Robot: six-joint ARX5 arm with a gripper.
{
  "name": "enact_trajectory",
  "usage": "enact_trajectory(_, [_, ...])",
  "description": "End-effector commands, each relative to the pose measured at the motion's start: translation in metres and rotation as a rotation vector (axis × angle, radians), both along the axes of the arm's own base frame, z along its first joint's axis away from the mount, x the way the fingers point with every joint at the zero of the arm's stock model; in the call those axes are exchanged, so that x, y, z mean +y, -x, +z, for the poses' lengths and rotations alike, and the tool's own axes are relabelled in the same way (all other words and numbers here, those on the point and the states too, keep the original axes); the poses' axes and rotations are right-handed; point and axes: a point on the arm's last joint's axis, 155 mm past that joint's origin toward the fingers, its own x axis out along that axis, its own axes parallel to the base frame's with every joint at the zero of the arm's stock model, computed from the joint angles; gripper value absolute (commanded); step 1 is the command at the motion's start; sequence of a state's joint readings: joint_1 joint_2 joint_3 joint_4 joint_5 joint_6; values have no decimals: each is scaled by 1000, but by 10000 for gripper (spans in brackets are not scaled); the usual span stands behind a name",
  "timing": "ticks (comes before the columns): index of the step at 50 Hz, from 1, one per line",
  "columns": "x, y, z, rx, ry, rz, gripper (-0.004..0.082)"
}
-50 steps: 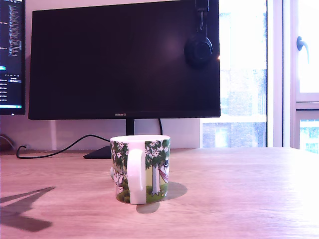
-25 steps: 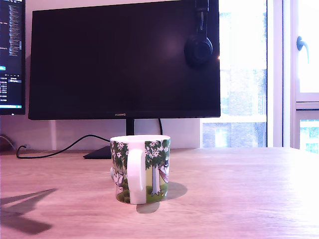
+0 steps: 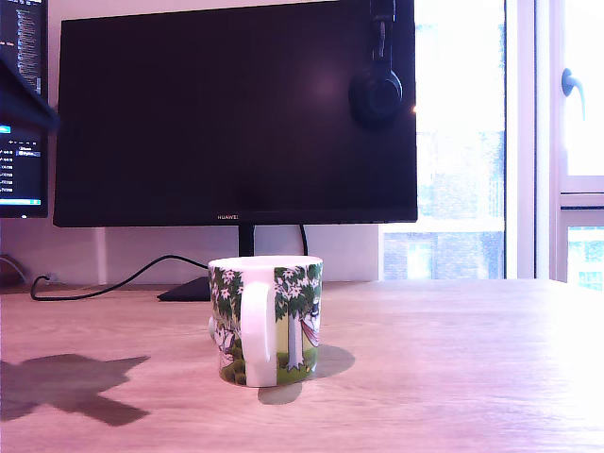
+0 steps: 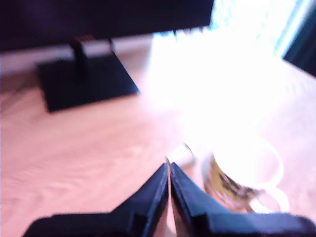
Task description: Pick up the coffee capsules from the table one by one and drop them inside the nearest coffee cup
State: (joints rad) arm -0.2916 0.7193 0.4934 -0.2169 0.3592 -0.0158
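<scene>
Logging the change for you: the arm's shadow [image 3: 71, 385] has spread across the bench [image 3: 453, 377] toward the coffee cup [image 3: 267, 319], fingers [image 4: 157, 190] pressed together and empty, a capsule [image 4: 181, 155] lying just beside the cup, so pickup looks still ahead.
</scene>
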Motion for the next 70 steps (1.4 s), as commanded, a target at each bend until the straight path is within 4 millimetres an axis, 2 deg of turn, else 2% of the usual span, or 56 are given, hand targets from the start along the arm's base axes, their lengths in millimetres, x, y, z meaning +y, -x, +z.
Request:
enact_trajectory(1, [-2,1,-11,15,-17,-15,-16])
enact_trajectory(32, [-3,-3,-17,27,-29,-21,-16])
enact_trajectory(41, [-15,-8,-28,43,-39,-86,-16])
enact_trajectory(50, [-24,-19,-39,52,-17,-146,-20])
enact_trajectory(64, [-24,-37,-55,80,42,-216,-20])
enact_trajectory(70, [-28,-45,-55,69,48,-261,-20])
